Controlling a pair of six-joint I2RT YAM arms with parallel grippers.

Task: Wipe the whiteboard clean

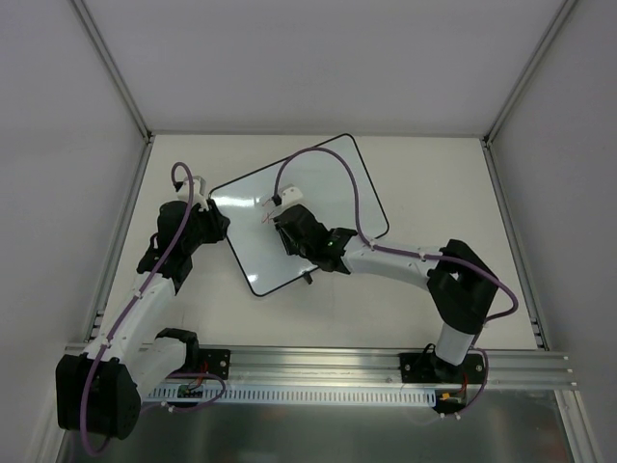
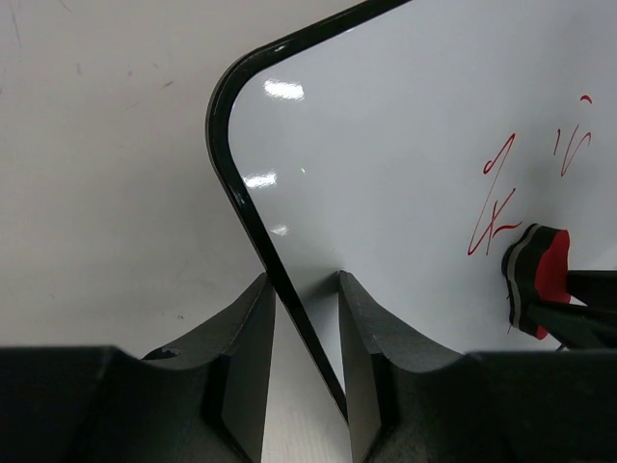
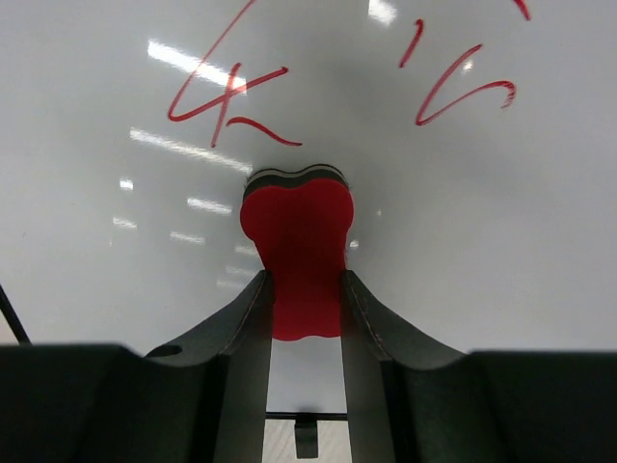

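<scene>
**Red eraser down on the whiteboard**

The whiteboard stands tilted up and askew on the table, mid-table, between the two arms.

Right gripper: fingers clenched on the eraser's narrow waist. Its dark felt end sits against the glossy surface, just below the red marks. Judged reason for the grip: the felt leads and the fingers stay clear of the ink.

Left gripper: fingers closed, astride the black rim near a rounded corner. One is over the board and one over the table, with the rim pinched between them. Judged purpose: to brace the board so wiping does not slide it.

Marks not yet wiped. There are several strokes beyond the eraser and to its right.
</scene>
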